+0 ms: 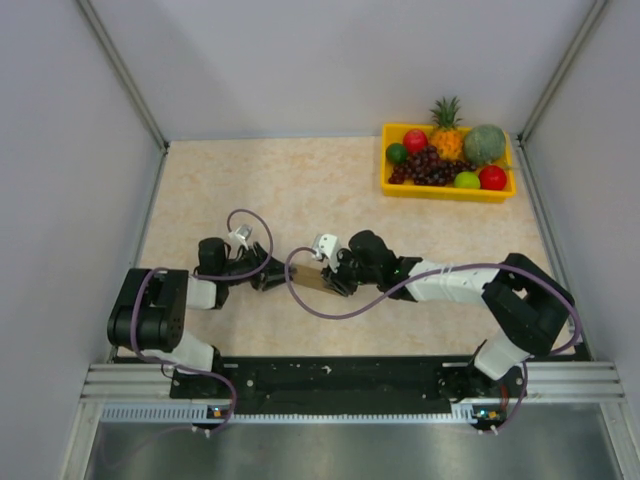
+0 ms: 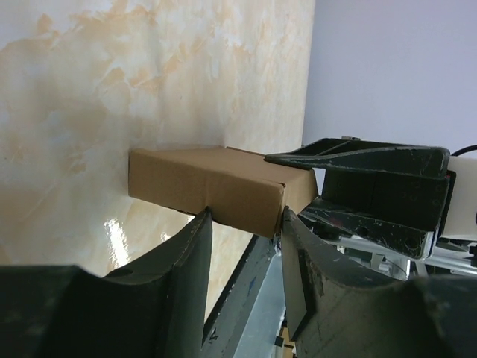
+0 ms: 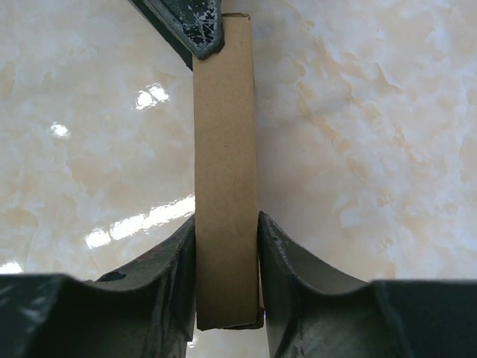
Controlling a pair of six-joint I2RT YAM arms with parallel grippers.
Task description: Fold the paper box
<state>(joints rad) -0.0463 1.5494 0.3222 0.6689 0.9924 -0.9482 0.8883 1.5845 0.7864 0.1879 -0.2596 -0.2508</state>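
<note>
The right jaws are clamped on the paper box (image 3: 226,186). Its narrow brown edge stands between the two dark fingers (image 3: 168,280), and each inner face presses flat against a side. The box runs straight away from them, and its near end reaches down between the fingers.

The left jaws meet the opposite end of the same box (image 2: 212,183). They stand partly apart, and the end face fits the gap between the fingertips (image 2: 195,242). Each tip sits against a lower corner, so the jaws are closed on the cardboard at their very tips. In the right wrist view one left fingertip (image 3: 195,21) touches the box's far end.

From above, the box (image 1: 312,281) lies low over the desk (image 1: 300,180), near its front middle. It bridges the two jaws, which face each other from left and right.

There is one box and there are two arms. Each arm carries one purple cable, the left (image 1: 250,211) and the right (image 1: 340,314).

Well apart, in the far right corner, sits one yellow tray (image 1: 445,194). It holds one pineapple, one melon, one bunch of dark grapes, two red fruits and two green ones.
</note>
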